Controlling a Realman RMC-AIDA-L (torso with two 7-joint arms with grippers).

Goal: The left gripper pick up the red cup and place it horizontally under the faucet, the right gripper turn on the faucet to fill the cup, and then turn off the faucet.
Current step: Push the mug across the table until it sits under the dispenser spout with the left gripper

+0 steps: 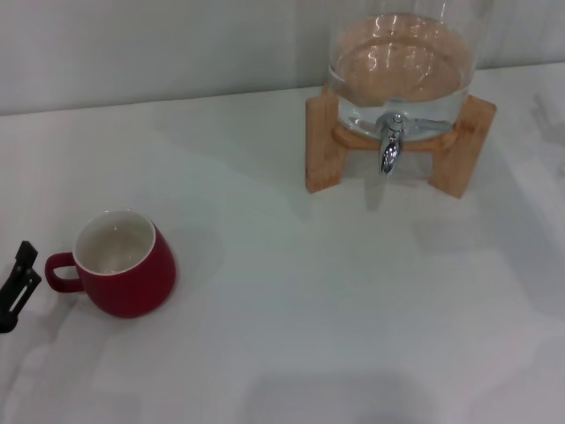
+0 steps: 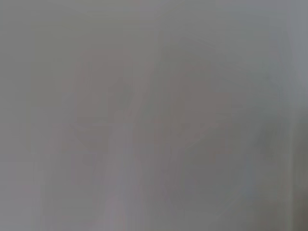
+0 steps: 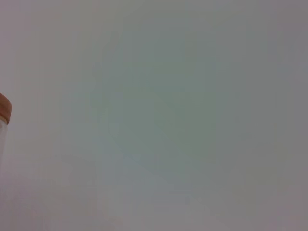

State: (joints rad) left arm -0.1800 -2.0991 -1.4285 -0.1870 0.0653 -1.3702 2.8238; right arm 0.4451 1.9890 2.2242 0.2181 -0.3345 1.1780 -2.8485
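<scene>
A squat, rounded dark-red ceramic cup (image 1: 124, 269), white inside and standing upright, sits on the near left part of the white desk (image 1: 291, 309), its small red loop handle pointing toward the desk's left edge. Just beside that handle, at the very left border of the head view, the black tip of the left gripper (image 1: 18, 283) pokes into the scene; it is close to the handle but not visibly touching it, and too little of it shows to tell whether its jaws are wide or narrow. Well apart from the cup, at the far right of the desk, a clear glass dispenser (image 1: 402, 62) holding water rests on a light wooden stand (image 1: 322, 146), and the small shiny chrome faucet (image 1: 389, 146) hangs from its front, spout down, between the stand's two front legs, with bare desk beneath it. The right gripper does not appear in any view. The left wrist view is a featureless grey blur, and the right wrist view shows only a pale surface with a sliver of a wood-rimmed clear object (image 3: 4, 113) at its edge.
</scene>
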